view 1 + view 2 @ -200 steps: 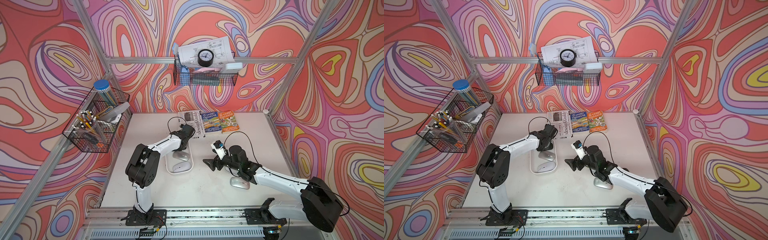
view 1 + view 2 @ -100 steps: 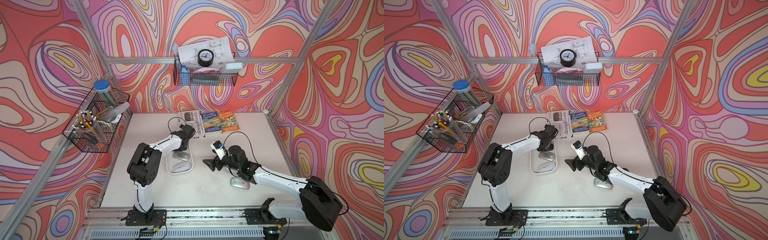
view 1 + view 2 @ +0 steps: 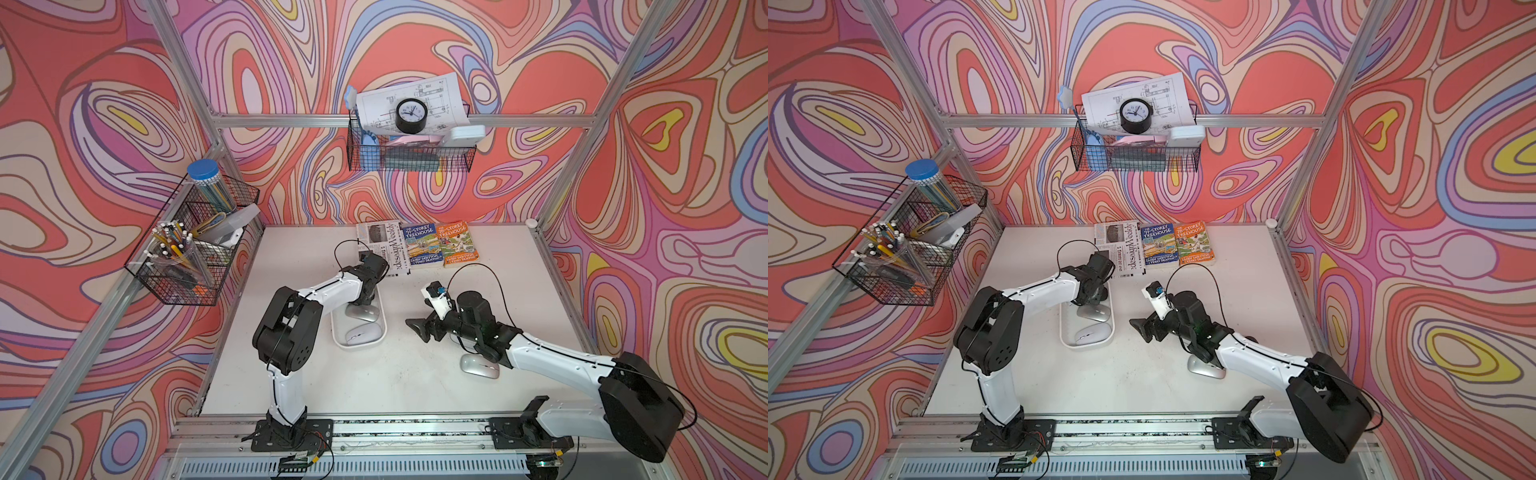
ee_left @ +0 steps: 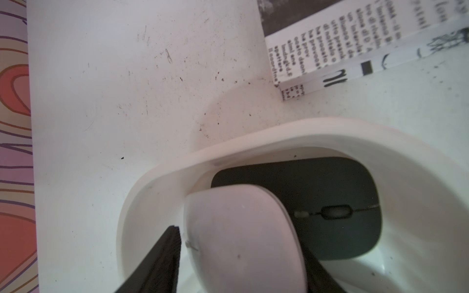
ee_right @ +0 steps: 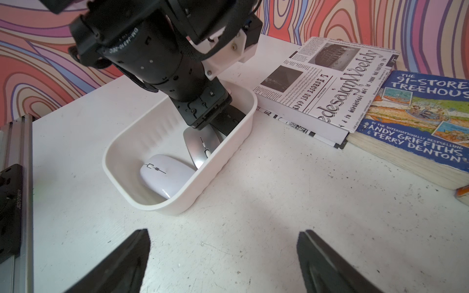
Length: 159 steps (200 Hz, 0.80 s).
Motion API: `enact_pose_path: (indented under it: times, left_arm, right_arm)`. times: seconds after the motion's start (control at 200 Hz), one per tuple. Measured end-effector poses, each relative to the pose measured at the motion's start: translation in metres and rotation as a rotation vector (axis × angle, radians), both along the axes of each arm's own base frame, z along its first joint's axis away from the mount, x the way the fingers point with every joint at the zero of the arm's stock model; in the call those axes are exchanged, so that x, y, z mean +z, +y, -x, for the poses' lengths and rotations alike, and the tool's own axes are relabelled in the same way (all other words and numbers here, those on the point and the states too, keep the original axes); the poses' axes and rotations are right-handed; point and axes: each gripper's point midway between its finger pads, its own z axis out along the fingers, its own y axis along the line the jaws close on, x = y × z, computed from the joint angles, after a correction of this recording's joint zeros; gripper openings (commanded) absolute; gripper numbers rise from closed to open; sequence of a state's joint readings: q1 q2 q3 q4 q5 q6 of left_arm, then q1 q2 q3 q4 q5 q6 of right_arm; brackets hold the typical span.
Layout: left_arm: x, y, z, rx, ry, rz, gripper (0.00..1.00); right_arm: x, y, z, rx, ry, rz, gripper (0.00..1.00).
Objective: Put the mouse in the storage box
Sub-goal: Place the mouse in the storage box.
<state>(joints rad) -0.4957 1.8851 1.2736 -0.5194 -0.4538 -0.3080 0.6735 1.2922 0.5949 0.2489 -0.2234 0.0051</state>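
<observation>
The storage box (image 3: 359, 347), a white plastic tub, is seen left of the counter's (image 3: 374, 382) middle, its long side running toward the far edge. Three mice are held in it: a white mouse (image 3: 360, 334) lies flat at the near end, a black mouse (image 4: 317, 197) lies at the far end, and a silver mouse (image 3: 363, 312) is lodged between them, tilted and partly overlapping the black one.

The left end effector (image 3: 366, 296) is lowered into the box over the silver mouse. In the left wrist view its fingers (image 4: 167, 253) are seen on either side of that mouse, parted, with a thin gap showing on one side, so the mouse is no longer clamped.

The right end effector (image 3: 419, 330) is held well above the counter, right of the box, its jaws spread wide and nothing between them. A second silver mouse (image 3: 478, 366) is left on the counter under the right arm, toward the near right corner, well apart from the box.

A block with newspaper (image 3: 380, 241) print and two paperback books (image 3: 440, 245) are lined up along the far edge.
</observation>
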Motion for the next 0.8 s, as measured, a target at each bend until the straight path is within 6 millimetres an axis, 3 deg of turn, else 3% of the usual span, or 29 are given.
enact_pose_path:
  times: [0.225,0.536,0.636,0.796]
  left_arm:
    - [0.016,-0.012,0.017,-0.014,-0.010,0.141,0.80]
    - [0.078,-0.039,0.040,-0.046,-0.089,0.445,0.81]
    - [0.095,-0.047,0.053,-0.064,-0.101,0.544,0.81]
    - [0.110,-0.056,0.076,-0.094,-0.091,0.666,0.81]
  right_arm:
    - [0.000,-0.002,-0.002,-0.020,0.001,0.002,0.94]
    - [-0.006,-0.016,-0.016,-0.140,0.091,0.030,0.94]
    - [0.001,-0.034,-0.033,-0.242,0.156,0.011,0.94]
    - [-0.002,-0.085,-0.059,-0.457,0.290,-0.018,0.93]
